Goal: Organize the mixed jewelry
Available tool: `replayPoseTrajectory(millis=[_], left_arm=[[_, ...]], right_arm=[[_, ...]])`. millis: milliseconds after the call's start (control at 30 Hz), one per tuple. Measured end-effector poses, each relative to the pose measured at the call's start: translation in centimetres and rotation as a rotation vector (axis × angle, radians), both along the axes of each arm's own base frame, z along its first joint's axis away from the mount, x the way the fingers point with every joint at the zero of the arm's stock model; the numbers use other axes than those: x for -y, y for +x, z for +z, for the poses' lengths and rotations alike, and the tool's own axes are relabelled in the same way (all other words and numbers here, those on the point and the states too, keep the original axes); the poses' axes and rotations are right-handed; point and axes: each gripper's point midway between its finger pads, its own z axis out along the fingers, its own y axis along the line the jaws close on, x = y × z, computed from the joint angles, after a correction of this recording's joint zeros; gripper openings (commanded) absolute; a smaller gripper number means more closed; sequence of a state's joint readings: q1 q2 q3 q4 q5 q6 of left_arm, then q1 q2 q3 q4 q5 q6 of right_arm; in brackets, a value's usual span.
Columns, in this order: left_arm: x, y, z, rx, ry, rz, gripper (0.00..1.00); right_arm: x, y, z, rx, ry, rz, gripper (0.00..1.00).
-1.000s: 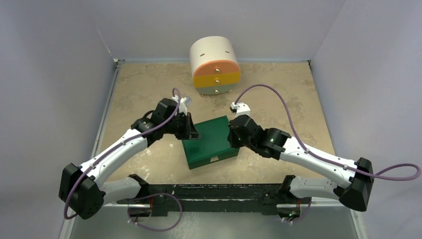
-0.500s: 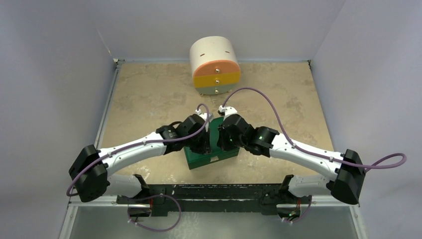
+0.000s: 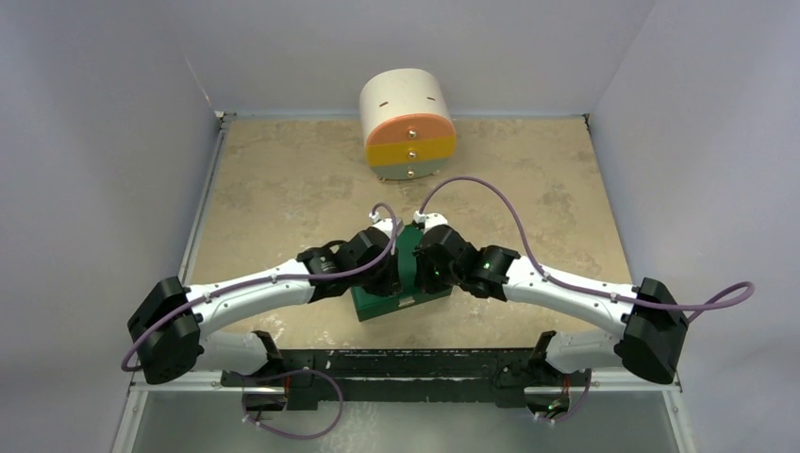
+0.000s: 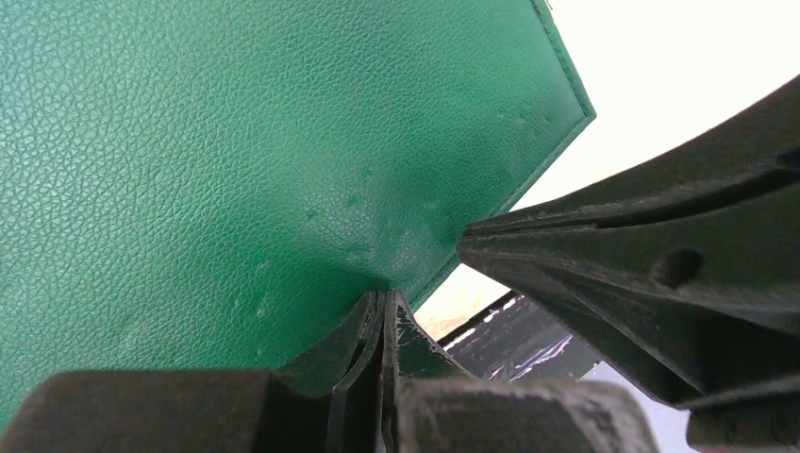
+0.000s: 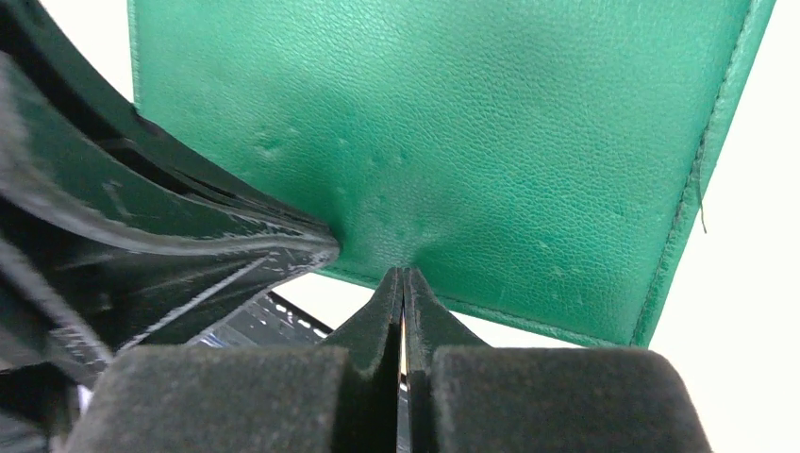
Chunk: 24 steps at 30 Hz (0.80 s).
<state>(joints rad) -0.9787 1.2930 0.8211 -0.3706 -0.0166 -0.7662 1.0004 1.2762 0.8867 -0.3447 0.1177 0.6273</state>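
We swung both arms inward: left pincer [image 4: 382, 297] and right pincer [image 5: 404, 274], both closed, now touch the green box [image 3: 408, 294] lid edge; opening likely follows.

box [image 4: 236, 142] green, pebbled | chest [image 3: 408, 123] cream/orange/yellow | table [image 3: 283, 179] mottled tan

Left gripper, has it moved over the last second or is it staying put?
Yes. Judged against the fixed drawer chest, the left gripper has shifted right, from the left edge of the green box to above the box.
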Motion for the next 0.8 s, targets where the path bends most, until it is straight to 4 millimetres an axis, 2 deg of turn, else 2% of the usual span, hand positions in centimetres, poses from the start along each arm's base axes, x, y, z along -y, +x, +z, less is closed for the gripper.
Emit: replayPoseTrajectory(millis=[167,333,733,800], left_arm=[[0.0,0.0,0.0,0.008,-0.029,0.018,0.0],[0.0,0.0,-0.1,0.009,-0.05,0.031,0.0],[-0.3,0.1,0.5,0.028,-0.02,0.023,0.0],[-0.8,0.1,0.8,0.038,-0.001,0.023,0.05]], right_arm=[[0.5,-0.4,-1.3,-0.02,-0.018,-0.002,0.0],[0.1,-0.1,-1.6,-0.007,0.005,-0.016,0.0],[0.2,0.3,-1.3,0.008,0.018,-0.042,0.0],[0.6,0.5,-1.2,0.018,-0.005,-0.052,0.0]])
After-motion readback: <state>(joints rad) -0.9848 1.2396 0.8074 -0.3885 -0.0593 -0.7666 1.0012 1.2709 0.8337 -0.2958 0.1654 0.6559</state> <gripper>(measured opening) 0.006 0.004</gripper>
